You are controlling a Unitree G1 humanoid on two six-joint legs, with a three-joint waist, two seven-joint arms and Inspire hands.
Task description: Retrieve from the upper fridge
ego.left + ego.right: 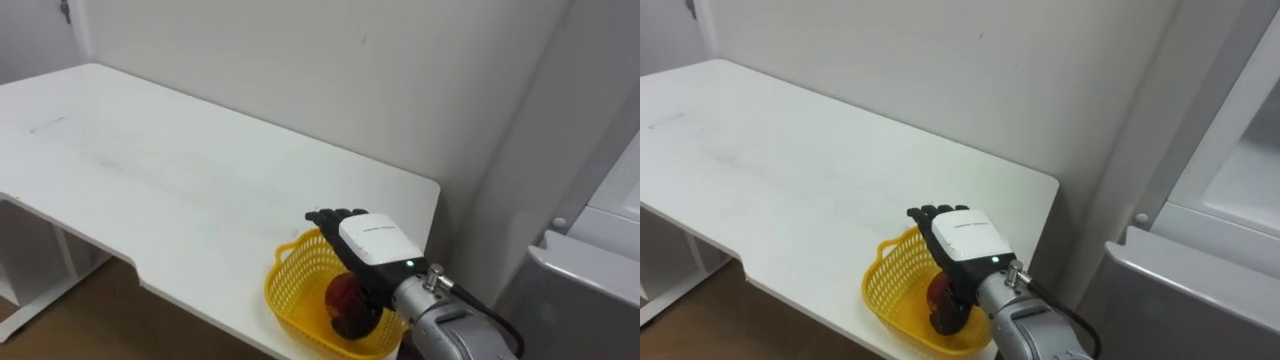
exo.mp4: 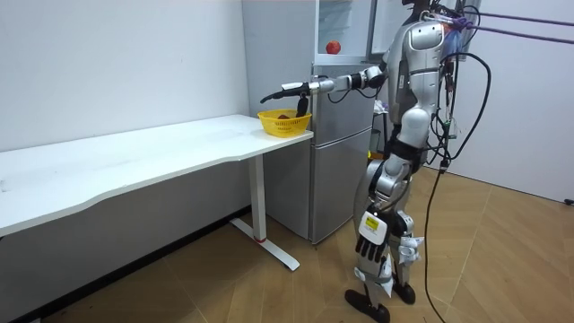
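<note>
Basket point(image 1: 285, 292) of yellow lattice, round red fruit point(image 1: 343, 292)

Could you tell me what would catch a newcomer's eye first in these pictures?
The bright yellow basket stands out first, at the end of the white table nearest the fridge, with a red fruit lying in it. The right robot hand hovers just above it, fingers straight. In the room view, a second red fruit sits in the open upper fridge.

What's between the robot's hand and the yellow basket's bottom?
A red fruit, lying in the basket under the right hand; both eye views show it.
</note>
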